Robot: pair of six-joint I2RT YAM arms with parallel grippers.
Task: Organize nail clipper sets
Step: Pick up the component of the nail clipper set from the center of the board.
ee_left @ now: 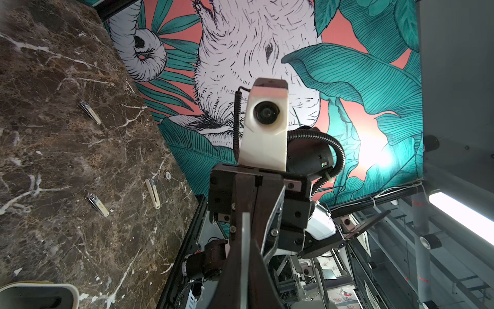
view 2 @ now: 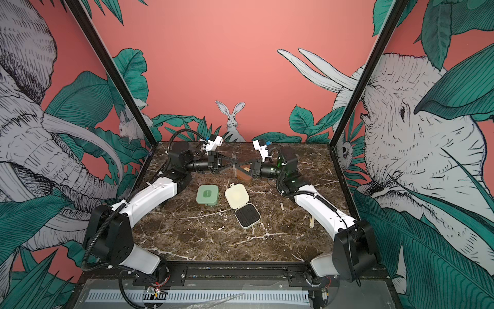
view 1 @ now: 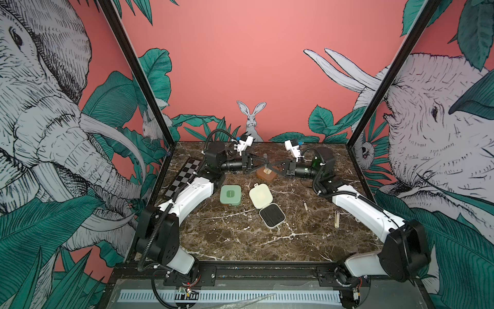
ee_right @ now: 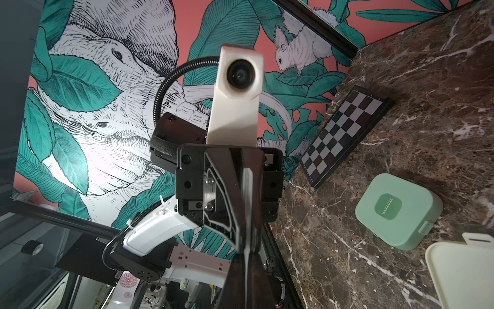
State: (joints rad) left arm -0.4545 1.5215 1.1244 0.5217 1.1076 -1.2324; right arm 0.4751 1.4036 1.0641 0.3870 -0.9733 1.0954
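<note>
- The brown marble table (view 1: pixel 240 240) bears everything;
- a checkerboard (view 1: pixel 184 175) lies flat along its far left edge;
- a shut mint green case (view 1: pixel 231 197) sits near the middle;
- just beside it a cream case (view 1: pixel 261 196) lies open, black ribbed insert (view 1: pixel 271 215) facing up;
- a brown case (view 1: pixel 266 175) sits farther back, partly hidden;
- a small nail clipper (view 1: pixel 305 206) and a slim cream tool (view 1: pixel 336 219) lie loose on the right side.

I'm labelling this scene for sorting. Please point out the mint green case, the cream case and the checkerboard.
mint green case (view 1: pixel 231 194): in a top view, centre of its closed lid.
cream case (view 1: pixel 261 196): in a top view, inner face of its opened lid.
checkerboard (ee_right: pixel 344 136): in the right wrist view, middle of its squares.
</note>
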